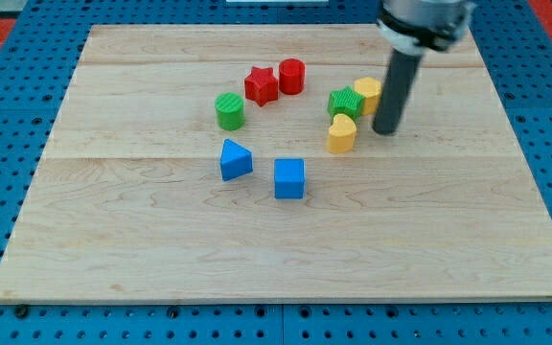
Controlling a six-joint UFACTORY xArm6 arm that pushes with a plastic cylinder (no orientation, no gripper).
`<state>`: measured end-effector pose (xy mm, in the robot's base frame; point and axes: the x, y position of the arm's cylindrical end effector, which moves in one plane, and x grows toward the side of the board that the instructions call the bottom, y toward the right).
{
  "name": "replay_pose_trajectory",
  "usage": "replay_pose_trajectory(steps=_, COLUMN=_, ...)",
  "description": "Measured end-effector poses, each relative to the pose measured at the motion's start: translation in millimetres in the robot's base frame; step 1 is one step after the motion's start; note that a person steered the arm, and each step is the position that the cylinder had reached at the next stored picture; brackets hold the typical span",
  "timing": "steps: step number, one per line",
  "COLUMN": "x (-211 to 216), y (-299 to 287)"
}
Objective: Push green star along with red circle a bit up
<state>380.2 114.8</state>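
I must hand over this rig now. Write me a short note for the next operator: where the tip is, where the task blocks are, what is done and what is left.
Tip: my tip is moving low over the board at the view's right, just right of the yellow heart and below the yellow block.
Blocks: the green star sits left of my tip, touching the yellow block. The red circle is further left and higher, beside the red star.
Done: no push is visible.
Left: bring my tip below the green star, then push it and the red circle a bit up.
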Motion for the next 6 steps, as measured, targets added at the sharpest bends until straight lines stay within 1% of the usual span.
replay_pose_trajectory(steps=1, x=-4, y=-70)
replay_pose_trajectory(steps=2, x=7, y=-93)
replay_pose_trajectory(steps=3, x=-14, y=-61)
replay_pose_trajectory(steps=4, x=-41, y=-68)
replay_pose_trajectory(steps=5, x=-58, y=-37)
replay_pose_trajectory(steps=6, x=-94, y=-43)
